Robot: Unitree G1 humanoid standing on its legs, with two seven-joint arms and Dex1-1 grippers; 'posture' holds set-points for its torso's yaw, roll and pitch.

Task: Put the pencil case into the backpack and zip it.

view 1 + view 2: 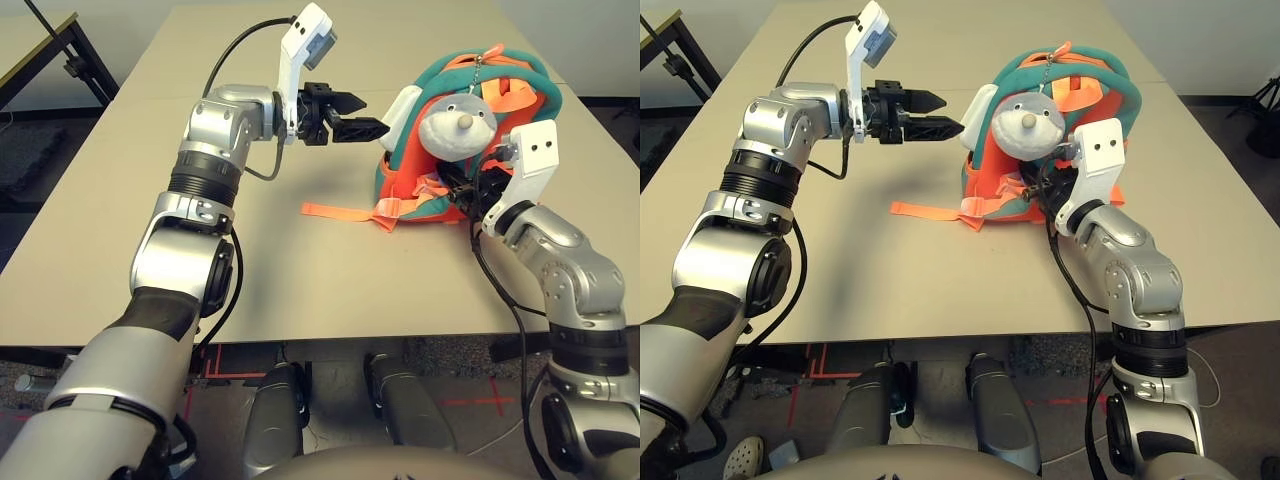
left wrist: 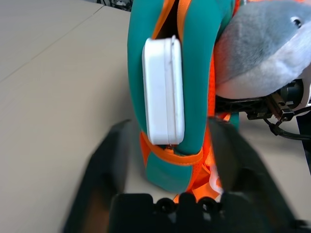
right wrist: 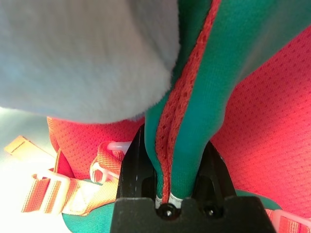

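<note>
Pinching a teal strap (image 3: 204,102) in the closed right gripper (image 3: 177,141), probably to steady the backpack (image 2: 167,172) for a push! Holding nothing in the left gripper (image 1: 377,116), partly open, likely lining up. And just ahead of it, the pencil case (image 2: 160,92), half into the side opening, poking out.

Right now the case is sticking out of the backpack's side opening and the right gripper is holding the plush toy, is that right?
Not quite: the right gripper is clamped on a teal, red-edged strap, not the plush, as the right wrist view shows.
</note>
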